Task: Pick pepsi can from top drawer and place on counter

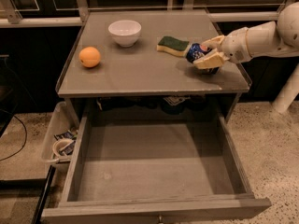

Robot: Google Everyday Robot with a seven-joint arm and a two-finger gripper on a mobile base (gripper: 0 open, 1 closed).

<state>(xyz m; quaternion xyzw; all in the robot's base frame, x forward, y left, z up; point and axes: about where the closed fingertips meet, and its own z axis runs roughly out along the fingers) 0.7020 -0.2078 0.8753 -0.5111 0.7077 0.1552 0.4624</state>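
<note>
The pepsi can [196, 51] is dark blue and lies tilted between my gripper's fingers, low over the right side of the counter [140, 73]. My gripper [207, 52] reaches in from the right on a white arm and is shut on the can, right next to a green-and-yellow sponge [172, 45]. The top drawer [154, 171] stands pulled fully open below the counter, and its worn grey bottom is bare.
A white bowl [124, 32] stands at the counter's back middle. An orange [89, 57] sits at its left. A whitish plastic bin [58, 139] of clutter hangs left of the drawer. Speckled floor lies to the right.
</note>
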